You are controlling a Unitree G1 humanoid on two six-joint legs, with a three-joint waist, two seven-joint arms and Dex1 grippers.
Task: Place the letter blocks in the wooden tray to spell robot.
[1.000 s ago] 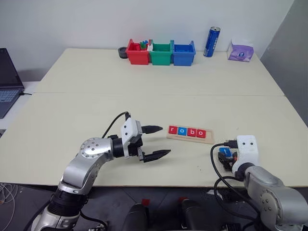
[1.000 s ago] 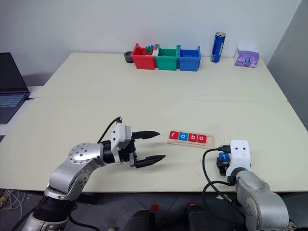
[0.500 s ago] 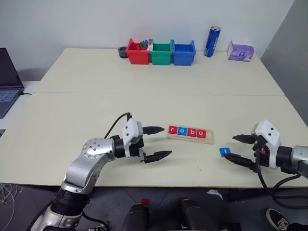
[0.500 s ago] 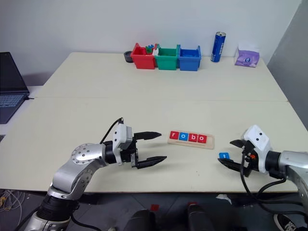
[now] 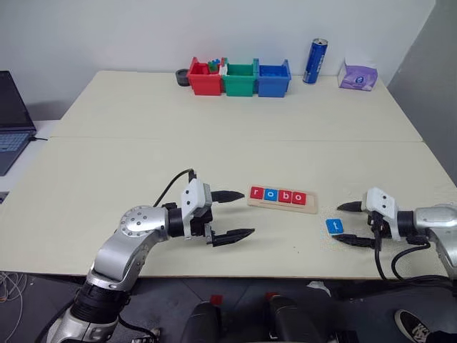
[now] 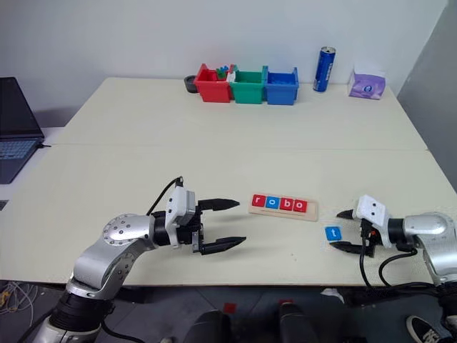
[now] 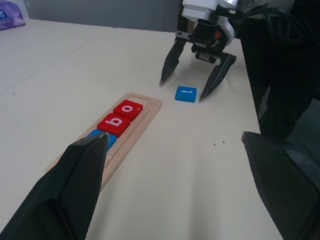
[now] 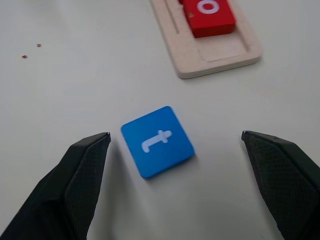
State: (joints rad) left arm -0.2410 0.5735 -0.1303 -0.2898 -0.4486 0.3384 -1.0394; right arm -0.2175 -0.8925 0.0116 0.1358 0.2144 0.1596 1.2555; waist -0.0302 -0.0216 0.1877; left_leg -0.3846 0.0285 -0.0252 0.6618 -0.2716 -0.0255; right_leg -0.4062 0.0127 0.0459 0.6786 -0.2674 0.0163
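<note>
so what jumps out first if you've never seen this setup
The wooden tray near the table's front edge already holds four letter blocks reading r, o, b, o. To its right a blue t block lies loose on the table, with the right gripper beside it, jaws open.

a: what's on the cream table (image 5: 143,143)?
b: near the front, the wooden tray (image 5: 283,199) and a loose blue t block (image 5: 334,226) just right of it.
a: at the back?
b: red (image 5: 204,78), green (image 5: 239,78) and blue bins (image 5: 273,78), a blue can (image 5: 315,62), a purple tissue pack (image 5: 357,75).
</note>
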